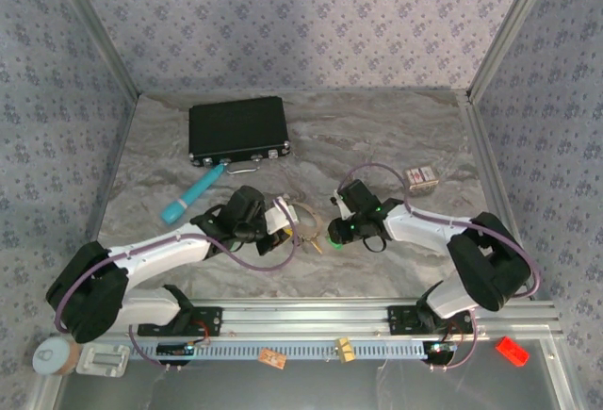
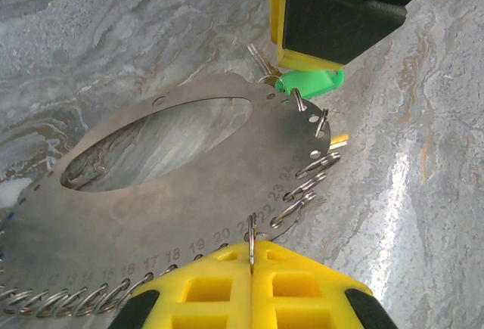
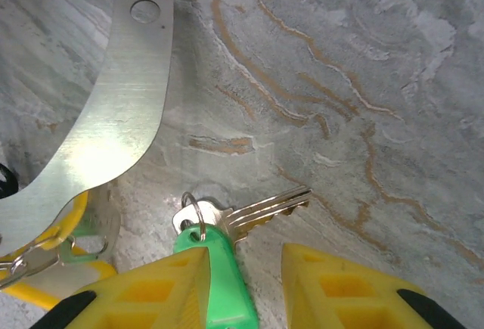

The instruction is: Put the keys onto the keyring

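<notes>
Your left jaws are pressed together on a small split ring (image 2: 251, 240) at the rim of the keyring plate (image 2: 189, 193). This is a flat metal piece with a large opening and many such rings strung through numbered holes. Your right jaws stand spread. The green key tag (image 3: 215, 276) lies against one yellow finger (image 3: 151, 291) with open space to the other, so I judge it unpinched. Its key (image 3: 265, 206) and little ring (image 3: 193, 212) rest on the tabletop (image 1: 377, 137) just beside the plate's edge, about midway across and nearer the near edge.

To do this step well, close on the tag's flat body rather than the key blade, so the little ring hangs free ahead of the jaws. Bring it to the pinched ring edge-on, and grip firmly on the left so the plate cannot swing. The likely fault is the tag twisting as you close.

You have open room to the right and toward the far edge. The black case (image 1: 238, 130) sits by the far edge and the teal tube (image 1: 191, 195) lies beside your left arm. A small box (image 1: 422, 178) sits toward the right edge, clear of the work.
</notes>
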Tool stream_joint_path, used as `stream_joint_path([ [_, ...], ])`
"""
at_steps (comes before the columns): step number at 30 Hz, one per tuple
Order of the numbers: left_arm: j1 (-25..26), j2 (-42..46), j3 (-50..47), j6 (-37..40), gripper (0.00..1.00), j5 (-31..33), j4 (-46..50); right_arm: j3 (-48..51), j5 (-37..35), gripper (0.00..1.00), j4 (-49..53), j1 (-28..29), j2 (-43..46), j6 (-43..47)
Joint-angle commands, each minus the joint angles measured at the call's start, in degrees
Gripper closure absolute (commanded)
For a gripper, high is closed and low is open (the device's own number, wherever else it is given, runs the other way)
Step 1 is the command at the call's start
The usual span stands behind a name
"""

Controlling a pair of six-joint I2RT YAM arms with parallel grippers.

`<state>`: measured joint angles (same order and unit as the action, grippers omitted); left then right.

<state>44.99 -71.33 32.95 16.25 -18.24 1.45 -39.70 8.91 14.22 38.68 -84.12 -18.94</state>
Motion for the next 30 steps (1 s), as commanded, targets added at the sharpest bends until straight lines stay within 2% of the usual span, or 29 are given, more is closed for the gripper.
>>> stream_joint_path([
  [1, -0.47, 1.46, -0.43, -2.77, 1.00, -1.17, -2.87, -1.90, 1.17, 0.69, -1.59, 0.35, -1.47, -1.75],
  [7, -0.53, 1.98, -0.62, -2.36, 1.00, 0.93, -2.07, -1.80, 3.96, 0.71, -4.78, 0.44, -3.03, -2.85],
  [16, -0.52, 2.42, -0.97, -2.08, 1.00, 2.19, -2.05, -1.17, 2.05, 0.69, -4.98, 0.50, -0.83, -2.84],
  [25, -0.65, 2.55, -1.11, -2.72, 1.00, 4.61, -2.68, -1.74, 5.50, 0.68, -3.71, 1.13, -2.74, 5.73],
  [30, -0.69, 2.67, -1.05, -2.63, 1.00, 4.72, -2.60, -2.80, 6.21, 0.68, -3.71, 1.05, -4.68, 7.08],
])
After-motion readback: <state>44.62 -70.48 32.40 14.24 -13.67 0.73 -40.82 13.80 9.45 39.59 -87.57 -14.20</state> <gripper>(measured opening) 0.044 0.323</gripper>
